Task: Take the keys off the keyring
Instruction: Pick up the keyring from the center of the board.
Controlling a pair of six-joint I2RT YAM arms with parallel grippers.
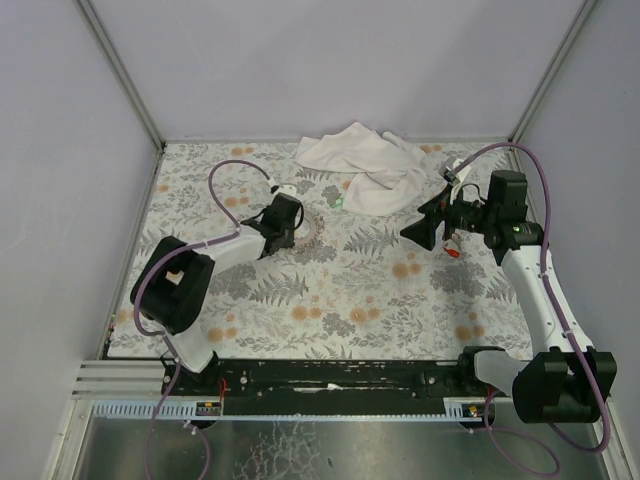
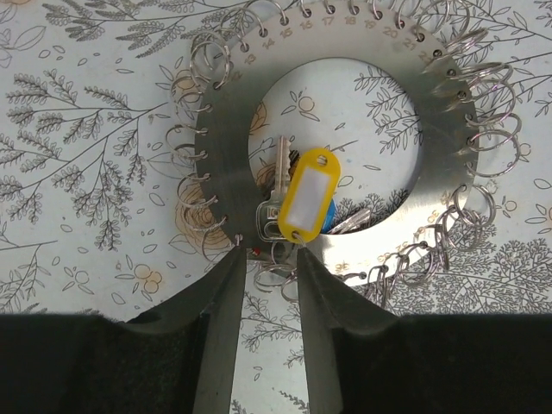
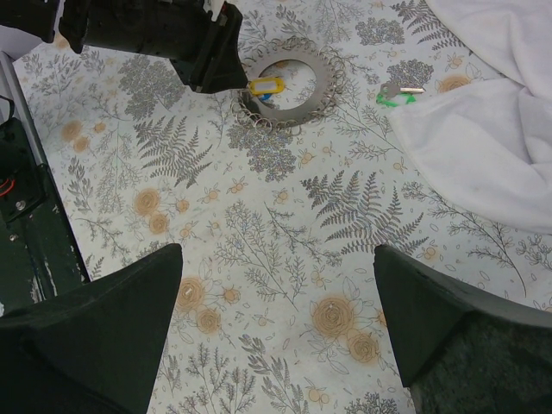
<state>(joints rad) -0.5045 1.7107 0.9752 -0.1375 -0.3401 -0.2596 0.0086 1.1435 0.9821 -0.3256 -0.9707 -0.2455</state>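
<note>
Two hands in play: the left hand [image 2: 267,259] is sitting low at the near edge of the keyring [image 2: 440,172], its fingers [image 2: 222,328] standing a narrow gap apart with a small split ring and a key head lying between the tips. Whether they are actually pinching anything cannot be told. The right hand [image 3: 278,252] is hovering well apart over bare table [image 3: 285,207], spread wide and holding nothing. The keyring is showing as a flat steel ring plate with numbered holes and many small split rings round its rim, lying flat on the table. The keys [image 2: 278,177], a silver bunch with a yellow tag [image 2: 309,194], are lying inside the plate's open centre, seemingly hooked on at the near rim. One key with a green tag [image 3: 398,93] is lying loose just beside the white cloth [image 3: 492,129]. Risks, as a judgement: the fingers are looking broad against such thin rings, so they may be closing on the plate edge or a neighbouring ring instead. With nothing pinning the plate, a pull would likely be dragging the whole thing along. No real container is showing; the only hollow is the plate's centre, and it is holding the tagged bunch.
</note>
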